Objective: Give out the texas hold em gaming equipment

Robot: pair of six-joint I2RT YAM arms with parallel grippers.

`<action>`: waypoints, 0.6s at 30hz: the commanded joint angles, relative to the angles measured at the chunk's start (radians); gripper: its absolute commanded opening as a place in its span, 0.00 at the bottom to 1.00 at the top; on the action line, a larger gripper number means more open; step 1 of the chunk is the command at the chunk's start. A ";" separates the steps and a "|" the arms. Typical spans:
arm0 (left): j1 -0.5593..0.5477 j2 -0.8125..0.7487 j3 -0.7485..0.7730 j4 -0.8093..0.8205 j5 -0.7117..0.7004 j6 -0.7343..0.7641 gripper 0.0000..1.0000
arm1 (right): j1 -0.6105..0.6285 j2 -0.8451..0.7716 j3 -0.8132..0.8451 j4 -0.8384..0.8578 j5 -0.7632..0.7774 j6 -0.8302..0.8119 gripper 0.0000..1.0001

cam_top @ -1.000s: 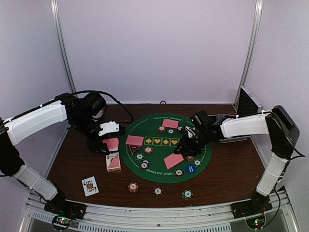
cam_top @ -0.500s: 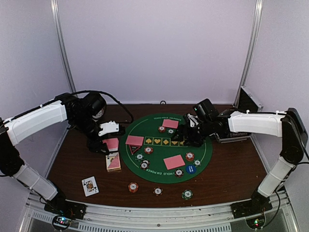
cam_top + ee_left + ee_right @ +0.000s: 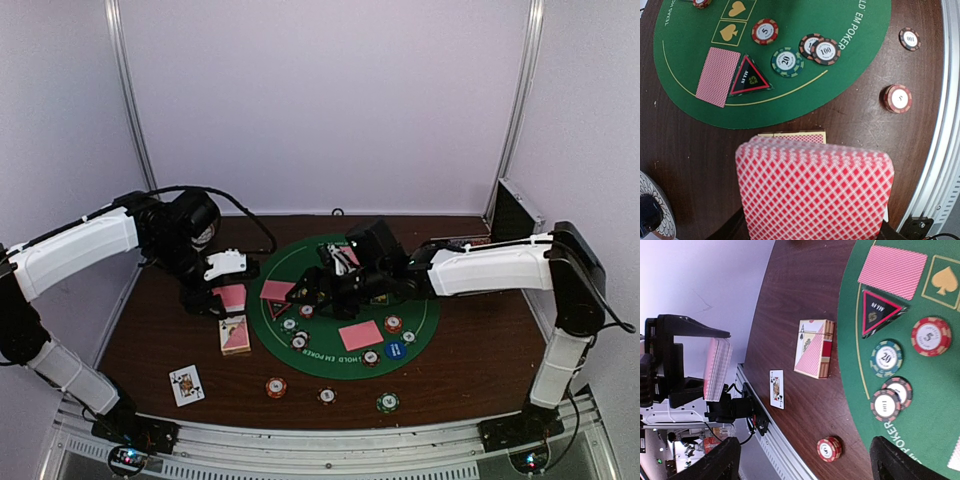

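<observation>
My left gripper [image 3: 222, 293] is shut on a deck of pink-red-backed cards [image 3: 815, 190], held above the wood left of the green mat [image 3: 425, 310]. In the right wrist view the deck [image 3: 717, 367] stands on edge. My right gripper [image 3: 322, 283] hovers over the mat's left half, open and empty [image 3: 807, 455]. Face-down cards [image 3: 279, 291] [image 3: 360, 334] lie on the mat beside a red triangle [image 3: 748, 80]. Striped chips [image 3: 787, 62] [image 3: 825, 51] [image 3: 764, 31] sit near it, and a blue disc [image 3: 394, 350] lies at the near right. Three chips [image 3: 276, 387] [image 3: 327, 395] [image 3: 387, 402] rest on the wood in front.
A card box [image 3: 235, 335] lies on the wood under the held deck, and a face-up card [image 3: 186, 385] lies near the front left. The chip case [image 3: 512, 210] stands at the back right. A patterned plate [image 3: 655, 210] is close to the left gripper.
My right arm has swung left across the mat, from its right side to its left half, and its jaws have opened wide. The left arm and deck have stayed still.
</observation>
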 commanded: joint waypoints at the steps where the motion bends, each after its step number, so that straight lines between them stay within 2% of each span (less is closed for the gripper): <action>1: 0.002 -0.010 0.034 0.004 0.018 -0.005 0.24 | 0.034 0.073 0.048 0.231 -0.065 0.139 0.90; 5: 0.002 -0.007 0.036 0.009 0.018 -0.010 0.24 | 0.058 0.131 0.075 0.323 -0.090 0.194 0.86; 18: 0.002 -0.003 0.028 0.041 0.007 -0.025 0.24 | 0.101 0.247 0.179 0.444 -0.121 0.280 0.81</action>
